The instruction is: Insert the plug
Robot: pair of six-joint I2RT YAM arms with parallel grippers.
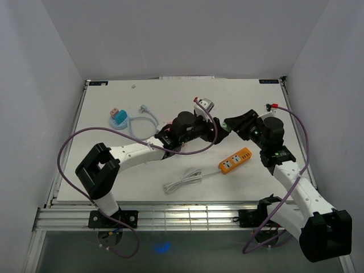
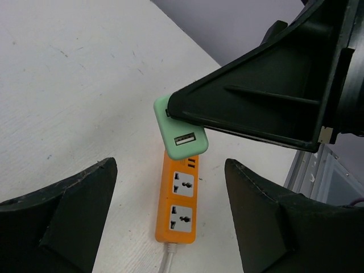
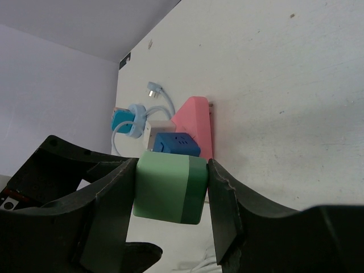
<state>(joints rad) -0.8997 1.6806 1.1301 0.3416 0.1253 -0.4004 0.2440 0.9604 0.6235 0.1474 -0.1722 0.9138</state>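
Observation:
My right gripper (image 3: pixel 170 185) is shut on a green cube plug (image 3: pixel 168 187) and holds it above the table. In the left wrist view the plug (image 2: pixel 185 136) has a USB port on its face and lines up with the far end of the orange power strip (image 2: pixel 179 210), but is held well clear of it. The strip lies flat with two sockets facing up. My left gripper (image 2: pixel 169 170) is open and empty, with its fingers pointing sideways at the plug. In the top view the strip (image 1: pixel 235 160) lies below both grippers; the left (image 1: pixel 218 132) and right (image 1: pixel 231 125) meet tip to tip.
The strip's white cord (image 1: pixel 185 180) lies coiled toward the front. At the back left sit a teal adapter (image 1: pixel 118 116) with a light blue cable (image 1: pixel 142 122). The right wrist view shows a blue cube adapter (image 3: pixel 177 144) and a pink block (image 3: pixel 196 122) beyond the plug.

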